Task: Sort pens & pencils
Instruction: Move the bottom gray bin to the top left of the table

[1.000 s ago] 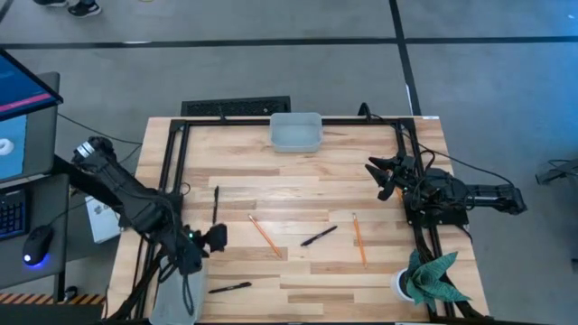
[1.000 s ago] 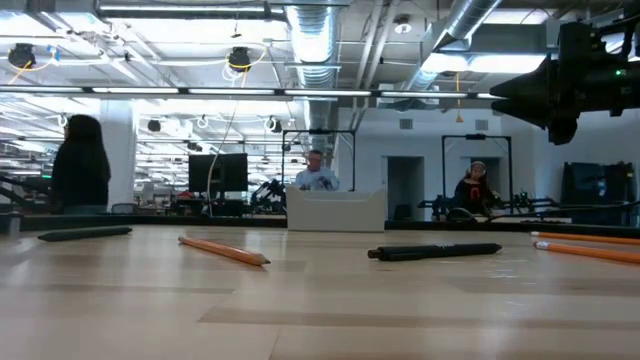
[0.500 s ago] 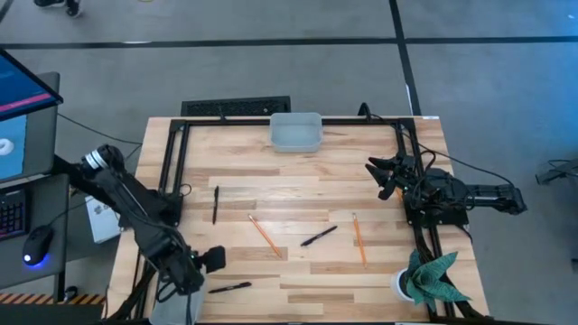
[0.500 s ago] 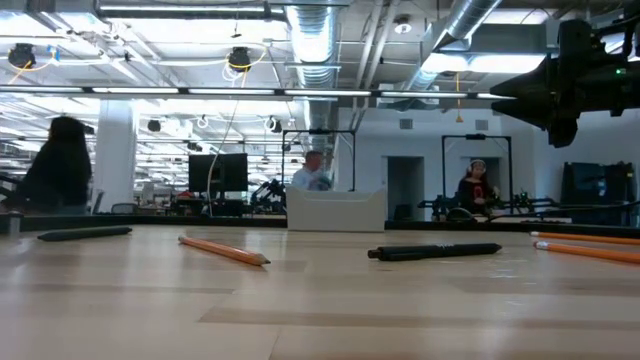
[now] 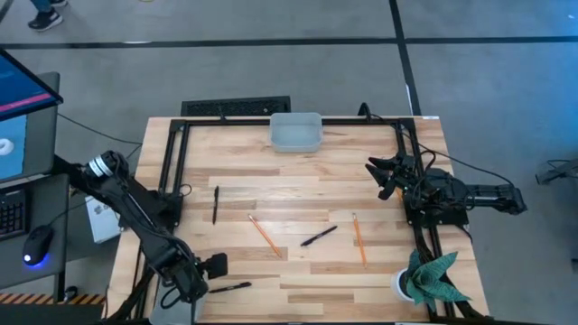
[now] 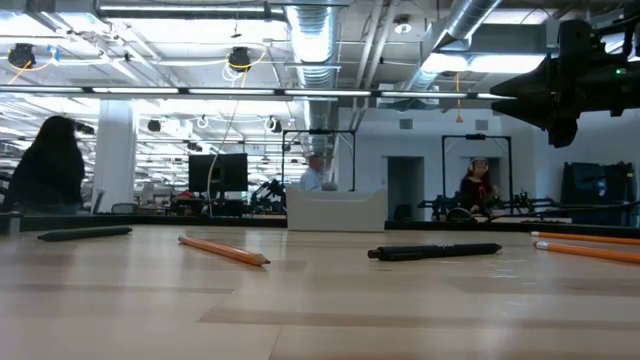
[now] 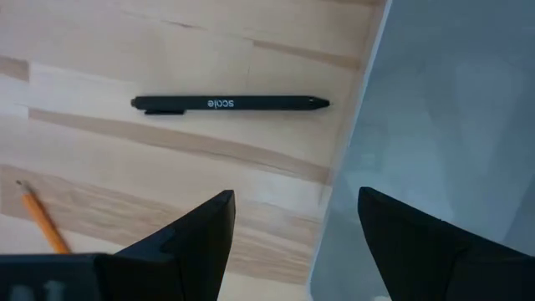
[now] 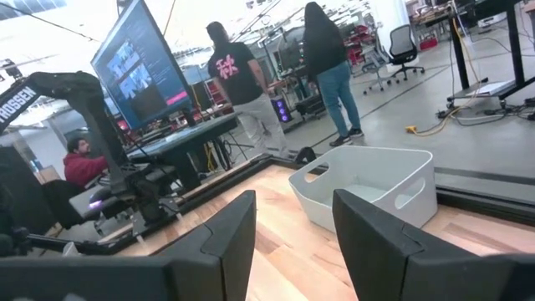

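Three black pens lie flat on the wooden table: one at the left [image 5: 215, 204], one in the middle [image 5: 318, 236], one near the front edge [image 5: 230, 287]. Two orange pencils [image 5: 264, 236] [image 5: 358, 239] lie flat on either side of the middle pen. My left gripper [image 5: 215, 266] hangs open, pointing steeply down, just beside and above the front pen [image 7: 230, 103], with nothing between its fingers [image 7: 201, 238]. My right gripper [image 5: 384, 176] waits open and level at the table's right side, facing the white bin [image 8: 368, 192].
A white bin [image 5: 296, 132] stands at the middle of the far edge. A grey tray [image 7: 451, 125] lies at the near left corner, next to the front pen. A potted plant [image 5: 429, 280] stands at the near right corner. People show in the room behind.
My left gripper has gone toward the table's near edge and down, tipping more steeply downward, closing in on the front pen. It has stayed open. The pens and pencils have not moved.
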